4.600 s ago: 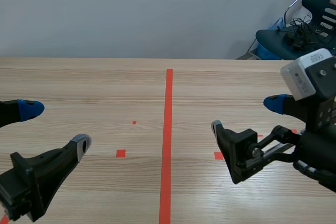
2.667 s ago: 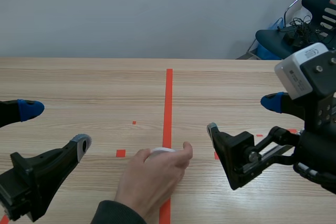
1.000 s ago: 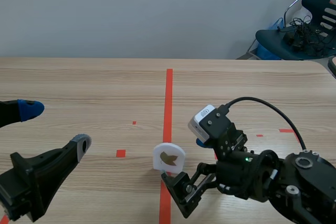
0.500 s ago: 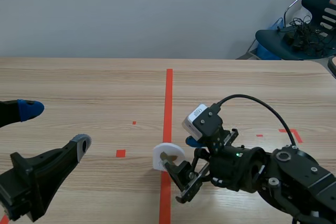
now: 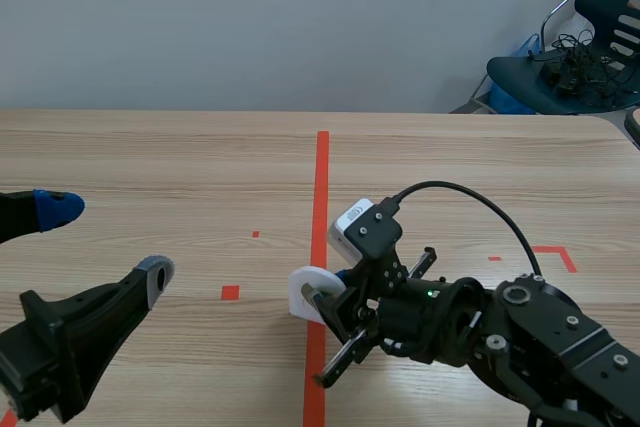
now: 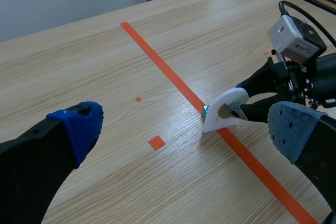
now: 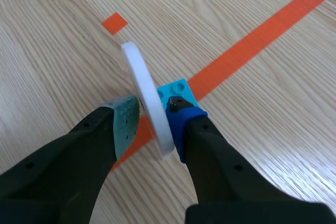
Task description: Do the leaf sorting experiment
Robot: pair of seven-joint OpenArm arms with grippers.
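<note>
Right claw (image 7: 152,111) is pinched narrow on the disc (image 7: 144,77). I see the blue pad pressed on one flat side of it and the grey-green pad on the other side. The disc is white and round, and it stands up on its edge. At its foot, touching it, is a small blue brick (image 7: 176,92) with bumps on top. Both sit on the counter (image 5: 180,167), right on the long red line (image 5: 321,187) that runs down the middle.

From the scene view, my right arm comes in low from its side and reaches to the middle, so the right claw (image 5: 335,297) is at the disc (image 5: 303,292) on the line. A white box (image 5: 358,227) sits on top of that arm, with a black cable looping up behind it.

Left claw (image 6: 184,129) is wide, with nothing in it. It hangs over the counter well apart from the disc (image 6: 226,109), which is ahead of it. Two small red squares lie between that claw and the line.

A dark chair (image 5: 570,57) stands past the far corner of the counter.
</note>
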